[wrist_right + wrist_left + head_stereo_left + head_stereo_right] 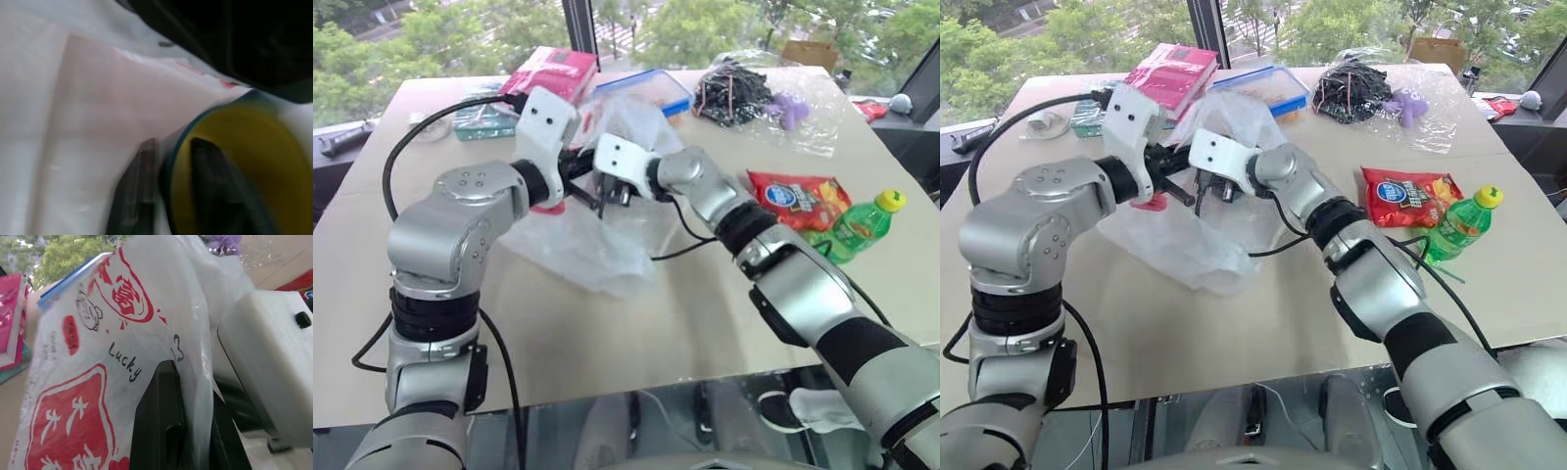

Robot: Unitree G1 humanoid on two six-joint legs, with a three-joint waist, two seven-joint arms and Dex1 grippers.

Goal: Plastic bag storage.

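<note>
- Head views: both grippers meet mid-table, raised over the beige table [636, 323]. We see the left gripper [1167, 155] pinching the plastic bag [1197, 245], which drapes down onto the tabletop. Right gripper [607, 196] sits right against the bag.
- Left wrist view: bag film with red print is clamped between the black fingers [161, 421].
- Right wrist view: fingers [137, 191] parted, straddling what may be a yellow cup rim [234, 166]; blurred, so we're unsure.
</note>
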